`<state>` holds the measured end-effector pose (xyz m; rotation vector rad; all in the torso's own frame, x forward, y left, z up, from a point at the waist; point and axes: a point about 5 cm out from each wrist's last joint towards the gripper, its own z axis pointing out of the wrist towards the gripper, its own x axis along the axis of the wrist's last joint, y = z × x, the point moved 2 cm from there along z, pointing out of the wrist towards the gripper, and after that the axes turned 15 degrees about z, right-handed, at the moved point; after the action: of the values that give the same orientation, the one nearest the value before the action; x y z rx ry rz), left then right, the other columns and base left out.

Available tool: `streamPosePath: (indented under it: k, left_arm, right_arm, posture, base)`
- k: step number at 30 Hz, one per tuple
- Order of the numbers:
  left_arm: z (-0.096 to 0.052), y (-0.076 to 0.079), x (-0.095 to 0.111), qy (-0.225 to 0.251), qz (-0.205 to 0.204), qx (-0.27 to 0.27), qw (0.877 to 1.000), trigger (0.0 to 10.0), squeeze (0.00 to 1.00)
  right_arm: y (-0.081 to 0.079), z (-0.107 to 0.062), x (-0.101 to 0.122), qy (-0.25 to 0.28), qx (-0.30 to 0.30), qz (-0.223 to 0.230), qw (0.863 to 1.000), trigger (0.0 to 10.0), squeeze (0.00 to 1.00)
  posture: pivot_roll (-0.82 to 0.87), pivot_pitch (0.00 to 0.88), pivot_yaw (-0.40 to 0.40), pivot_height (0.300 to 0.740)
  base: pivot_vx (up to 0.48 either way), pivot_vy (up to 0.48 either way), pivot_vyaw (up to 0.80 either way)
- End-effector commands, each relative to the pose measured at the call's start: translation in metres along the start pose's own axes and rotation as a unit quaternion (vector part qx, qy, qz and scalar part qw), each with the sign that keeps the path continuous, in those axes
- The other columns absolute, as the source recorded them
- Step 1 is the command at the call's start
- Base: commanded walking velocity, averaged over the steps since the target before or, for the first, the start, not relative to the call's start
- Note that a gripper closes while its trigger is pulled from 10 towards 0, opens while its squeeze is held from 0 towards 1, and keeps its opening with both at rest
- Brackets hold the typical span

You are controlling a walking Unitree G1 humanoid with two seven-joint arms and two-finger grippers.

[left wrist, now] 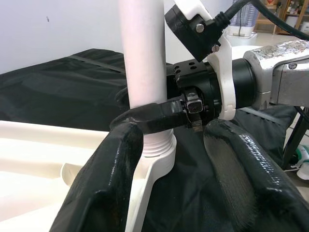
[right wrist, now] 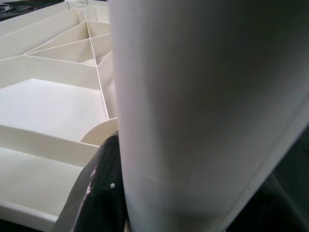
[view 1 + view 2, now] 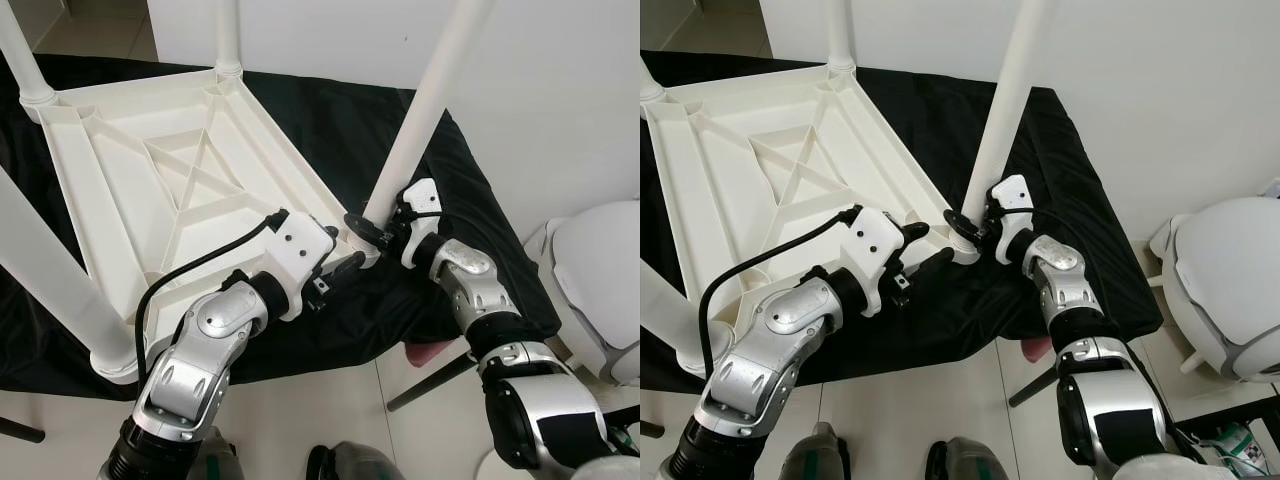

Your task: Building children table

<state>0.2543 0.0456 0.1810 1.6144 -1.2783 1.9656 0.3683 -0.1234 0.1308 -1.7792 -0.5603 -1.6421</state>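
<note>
While right pincer [image 1: 159,118] clamps table leg [image 3: 425,105] | left pincer [image 1: 178,179] wide | no writing legible

The upturned table [image 3: 130,170] is moulded in smooth white plastic with a faint sheen, its ribs included. The leg [image 3: 425,110] is finished in the same smooth white plastic. The cloth [image 3: 340,120] beneath is seen as black fabric, slightly glossy and creased. The arms [image 3: 200,360] are cased in brushed silver metal. The fingers [image 1: 236,169] are coated in glossy black rubber-like material.
</note>
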Motion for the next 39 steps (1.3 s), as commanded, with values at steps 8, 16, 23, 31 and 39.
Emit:
streamPosePath:
  k: [8, 16, 23, 31, 39]
  left_arm:
    - [0.002, 0.000, 0.003, 0.002, -0.004, 0.017, 1.000, 10.0, 0.00]
    - [0.002, 0.004, 0.002, 0.002, -0.010, 0.011, 1.000, 10.0, 0.00]
    - [0.003, 0.007, 0.001, 0.001, -0.013, 0.007, 1.000, 10.0, 0.00]
    - [0.003, 0.009, 0.002, 0.002, -0.014, 0.004, 1.000, 10.0, 0.00]
    - [0.003, 0.011, 0.002, 0.001, -0.014, 0.002, 1.000, 10.0, 0.00]
  right_arm:
    - [0.008, -0.005, -0.010, -0.020, -0.041, 0.008, 0.999, 10.0, 0.00]
    - [-0.005, 0.004, -0.011, 0.023, -0.106, 0.026, 0.994, 10.0, 0.00]
    - [-0.017, 0.007, -0.014, 0.074, -0.176, 0.069, 0.979, 10.0, 0.00]
    - [-0.025, 0.003, -0.022, 0.114, -0.302, 0.109, 0.940, 10.0, 0.00]
    - [-0.039, 0.007, -0.019, 0.109, -0.292, 0.115, 0.943, 10.0, 0.00]
  posture:
    - [0.01, 0.016, -0.122, 0.740]
    - [-0.01, 0.032, -0.123, 0.740]
    - [-0.01, 0.035, -0.124, 0.740]
    - [0.00, 0.031, -0.132, 0.740]
    - [0.00, 0.025, -0.144, 0.740]
  base:
    - [0.000, 0.000, 0.00]
    - [0.000, 0.000, 0.00]
    - [0.000, 0.000, 0.00]
    - [0.000, 0.000, 0.00]
    - [0.000, 0.000, 0.00]
